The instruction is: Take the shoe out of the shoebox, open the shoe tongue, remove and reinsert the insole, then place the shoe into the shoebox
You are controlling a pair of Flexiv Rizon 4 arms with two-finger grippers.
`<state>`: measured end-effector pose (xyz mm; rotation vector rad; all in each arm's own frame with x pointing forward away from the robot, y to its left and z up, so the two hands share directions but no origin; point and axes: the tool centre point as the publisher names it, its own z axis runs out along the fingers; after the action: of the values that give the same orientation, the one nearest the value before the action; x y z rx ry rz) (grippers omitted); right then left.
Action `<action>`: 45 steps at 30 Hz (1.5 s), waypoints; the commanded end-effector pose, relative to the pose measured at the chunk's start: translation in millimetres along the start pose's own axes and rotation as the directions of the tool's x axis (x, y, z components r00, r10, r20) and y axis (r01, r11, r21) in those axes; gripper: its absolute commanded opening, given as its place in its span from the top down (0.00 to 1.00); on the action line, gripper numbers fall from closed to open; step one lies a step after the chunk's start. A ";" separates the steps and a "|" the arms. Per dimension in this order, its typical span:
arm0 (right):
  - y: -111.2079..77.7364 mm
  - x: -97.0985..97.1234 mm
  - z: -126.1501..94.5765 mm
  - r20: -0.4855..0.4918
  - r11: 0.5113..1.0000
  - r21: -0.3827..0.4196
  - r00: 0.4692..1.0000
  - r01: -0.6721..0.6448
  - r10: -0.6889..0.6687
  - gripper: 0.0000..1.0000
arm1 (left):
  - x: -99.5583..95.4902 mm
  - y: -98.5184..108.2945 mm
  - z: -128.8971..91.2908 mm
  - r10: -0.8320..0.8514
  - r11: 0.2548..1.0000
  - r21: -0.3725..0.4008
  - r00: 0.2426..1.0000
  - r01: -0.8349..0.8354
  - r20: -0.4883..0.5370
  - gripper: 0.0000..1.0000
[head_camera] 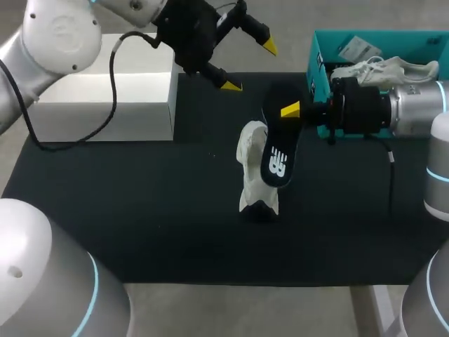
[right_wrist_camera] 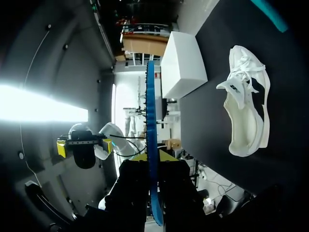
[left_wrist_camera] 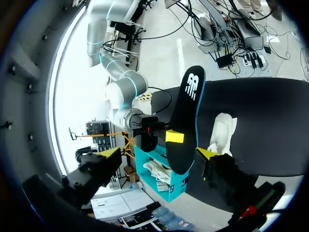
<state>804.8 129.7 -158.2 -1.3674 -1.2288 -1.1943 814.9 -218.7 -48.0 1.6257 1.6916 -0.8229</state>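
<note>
A black insole [head_camera: 278, 154] with a white logo hangs in the air over the black mat, with my right gripper [head_camera: 291, 112] shut on its upper end. The right wrist view shows the insole [right_wrist_camera: 150, 121] edge-on, as a thin blue line clamped in that gripper [right_wrist_camera: 154, 155]. Just below the insole, the white shoe [head_camera: 256, 172] [right_wrist_camera: 246, 111] lies on the mat, its opening facing the right gripper. My left gripper [head_camera: 250, 67] hovers open behind and above the insole, holding nothing. From the left wrist, the insole [left_wrist_camera: 186, 111] stands ahead of its spread fingers [left_wrist_camera: 159, 153].
A teal shoebox [head_camera: 313, 63] at the back right holds a second white shoe [head_camera: 386, 70]. A white box [head_camera: 105, 98] sits at the back left of the mat [head_camera: 140, 210]. A black cable loops from the left arm by the white box.
</note>
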 end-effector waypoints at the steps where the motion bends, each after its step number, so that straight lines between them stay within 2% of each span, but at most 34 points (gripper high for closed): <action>1: -1.6 1.4 -0.7 0.003 1.000 -0.001 1.000 -0.003 0.003 1.00 | 7.4 -3.9 2.0 -0.049 0.998 -0.013 0.824 0.069 0.565 0.00; 7: -2.1 9.8 -0.5 -0.028 0.999 0.032 1.000 -0.005 0.006 1.00 | 7.4 -3.9 2.0 -0.049 0.998 -0.013 0.824 0.069 0.565 0.00; 15: -5.5 22.5 -4.5 -0.055 0.998 0.056 0.998 -0.001 0.004 1.00 | 33.9 -5.5 11.6 0.153 0.987 -0.037 0.864 -0.154 0.479 0.00; 24: -6.8 28.1 -5.3 -0.078 0.998 0.066 0.997 0.003 0.002 1.00 | 46.2 -8.6 14.7 0.147 0.989 -0.035 0.879 -0.147 0.455 0.00; 28: -6.7 32.9 -2.9 -0.089 0.998 0.065 0.996 0.013 -0.008 1.00 | 49.2 -11.4 20.8 0.139 0.990 -0.023 0.916 -0.141 0.376 0.00; 30: -6.7 35.4 -1.2 -0.091 0.998 0.066 0.996 0.017 -0.011 1.00 | 48.6 -11.9 25.7 0.133 0.991 -0.034 0.916 -0.129 0.378 0.00; 34: -7.9 40.9 2.9 -0.103 0.998 0.064 0.995 0.028 -0.021 1.00 | 45.5 -8.3 39.7 0.123 0.990 -0.118 0.909 -0.082 0.399 0.00; 37: -8.6 40.2 6.0 -0.121 0.998 0.056 0.992 0.028 -0.021 1.00 | 40.7 -8.3 51.0 0.072 0.989 -0.146 0.886 -0.005 0.459 0.00; 41: -10.8 38.0 9.9 -0.143 0.998 0.061 0.990 0.023 -0.014 1.00 | 36.0 -14.0 56.9 0.057 0.998 -0.052 0.850 -0.035 0.523 0.00; 43: -12.4 39.1 11.8 -0.152 0.997 0.067 0.988 0.025 -0.014 1.00 | 37.3 -13.6 58.5 0.074 0.997 -0.060 0.862 -0.050 0.501 0.00; 45: -13.4 40.1 12.7 -0.154 0.997 0.071 0.988 0.027 -0.015 1.00 | 38.4 -11.8 59.1 0.074 0.997 -0.059 0.863 -0.051 0.500 0.05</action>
<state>793.0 144.6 -118.5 -1.1897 -1.1700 -1.2323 797.0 -241.3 -110.9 1.2769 1.2832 -1.0457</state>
